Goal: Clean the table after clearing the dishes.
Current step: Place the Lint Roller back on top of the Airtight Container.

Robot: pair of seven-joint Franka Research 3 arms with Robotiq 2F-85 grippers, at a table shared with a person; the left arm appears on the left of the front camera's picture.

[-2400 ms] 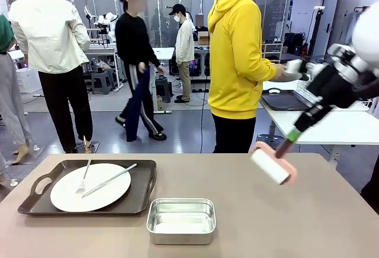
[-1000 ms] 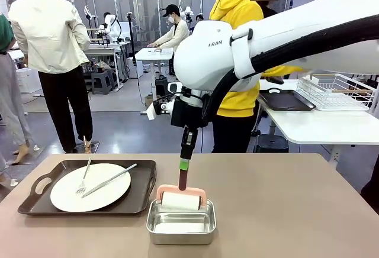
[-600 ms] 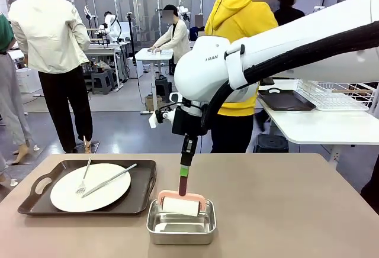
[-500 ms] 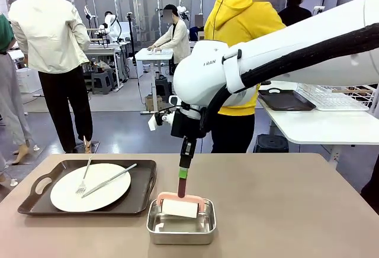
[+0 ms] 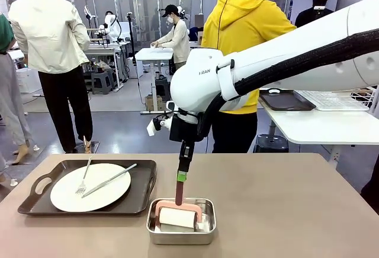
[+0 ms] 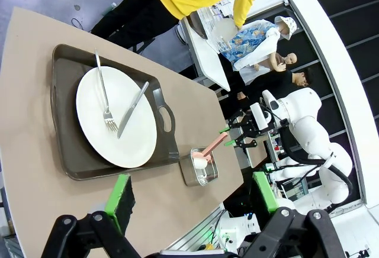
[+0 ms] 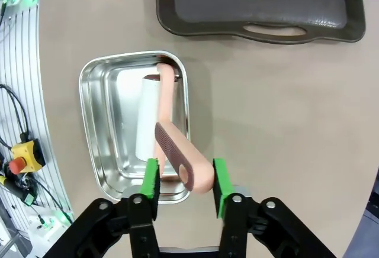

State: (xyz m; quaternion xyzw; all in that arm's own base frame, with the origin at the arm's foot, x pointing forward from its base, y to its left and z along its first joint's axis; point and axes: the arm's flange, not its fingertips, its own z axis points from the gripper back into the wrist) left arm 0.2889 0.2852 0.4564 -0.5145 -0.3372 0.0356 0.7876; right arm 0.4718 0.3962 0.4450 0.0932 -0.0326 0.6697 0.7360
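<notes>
On the table (image 5: 284, 210), a white plate (image 5: 90, 194) with a fork (image 5: 84, 178) and a knife (image 5: 109, 180) lies on a dark handled tray (image 5: 35, 202) at the left. A pink lint roller (image 5: 177, 216) rests in a steel tin (image 5: 204, 234) near the front edge, its handle sticking up. My right gripper (image 5: 181, 172) hangs over the tin. In the right wrist view its fingers (image 7: 151, 181) stand open around the handle end (image 7: 192, 172), with a gap on one side. My left gripper (image 6: 192, 181) is open and holds nothing, high above the plate (image 6: 112, 122) and tin (image 6: 198, 166).
A person in a yellow hoodie (image 5: 243, 51) stands at the far side, turned toward a white table (image 5: 320, 122) that carries another dark tray (image 5: 284, 99). Other people stand farther off. The tabletop right of the tin is bare.
My right arm swung in from the right with the roller and lowered it into the tin. Its jaws have now parted from the handle. The plate and tray have not moved.
</notes>
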